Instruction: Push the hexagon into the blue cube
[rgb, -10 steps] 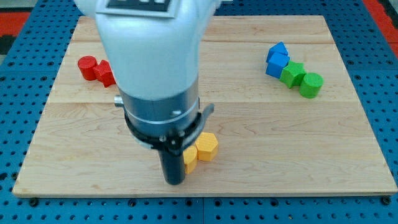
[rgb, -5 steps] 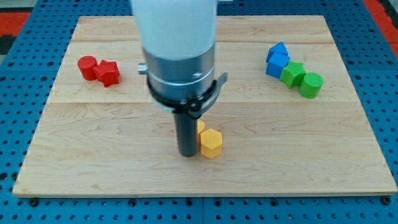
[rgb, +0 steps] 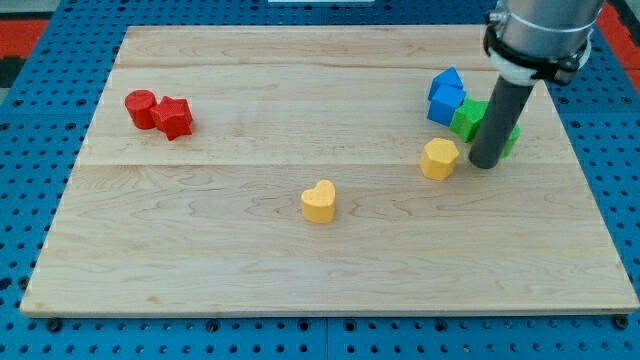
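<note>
Where yellow hexagon (rgb: 439, 158) sits, my tip (rgb: 485, 164) just right

No text, label, brand, number or sign can be read anywhere in the camera view.
</note>
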